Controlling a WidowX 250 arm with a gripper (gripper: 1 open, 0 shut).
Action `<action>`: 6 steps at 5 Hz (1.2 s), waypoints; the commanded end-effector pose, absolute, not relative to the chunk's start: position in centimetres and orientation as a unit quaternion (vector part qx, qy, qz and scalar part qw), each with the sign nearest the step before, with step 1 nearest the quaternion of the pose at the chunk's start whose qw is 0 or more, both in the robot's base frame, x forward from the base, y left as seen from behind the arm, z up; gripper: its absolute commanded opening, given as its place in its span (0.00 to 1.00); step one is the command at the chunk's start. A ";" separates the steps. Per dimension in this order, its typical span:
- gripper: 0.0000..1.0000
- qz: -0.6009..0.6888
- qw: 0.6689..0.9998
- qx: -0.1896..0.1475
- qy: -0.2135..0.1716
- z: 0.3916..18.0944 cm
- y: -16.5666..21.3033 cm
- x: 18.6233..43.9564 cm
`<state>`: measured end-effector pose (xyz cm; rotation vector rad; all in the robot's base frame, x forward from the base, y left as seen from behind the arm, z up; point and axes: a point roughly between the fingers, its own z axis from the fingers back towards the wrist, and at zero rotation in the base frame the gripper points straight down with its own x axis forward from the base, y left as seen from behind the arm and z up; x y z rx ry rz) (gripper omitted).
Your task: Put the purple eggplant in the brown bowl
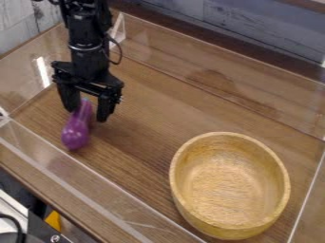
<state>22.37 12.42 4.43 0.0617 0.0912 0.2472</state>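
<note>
One glossy purple eggplant (76, 131), elongated, narrower toward end effector (86, 102); end effector open, fingers spread.

One camera looks down obliquely from above

Glossy purple eggplant (76, 131) lying at left, round light-brown bowl (230, 185) upright at lower right, well apart

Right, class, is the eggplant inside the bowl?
No, the eggplant lies on the table, apart from the bowl.
</note>
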 end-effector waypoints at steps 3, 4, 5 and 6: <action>1.00 0.160 0.985 0.047 0.045 4.1 13.4 22.3; 0.00 0.149 0.986 0.051 0.046 3.3 13.1 22.7; 0.00 0.137 0.988 0.051 0.046 3.5 12.9 23.0; 0.00 0.146 0.987 0.047 0.048 3.7 12.2 22.9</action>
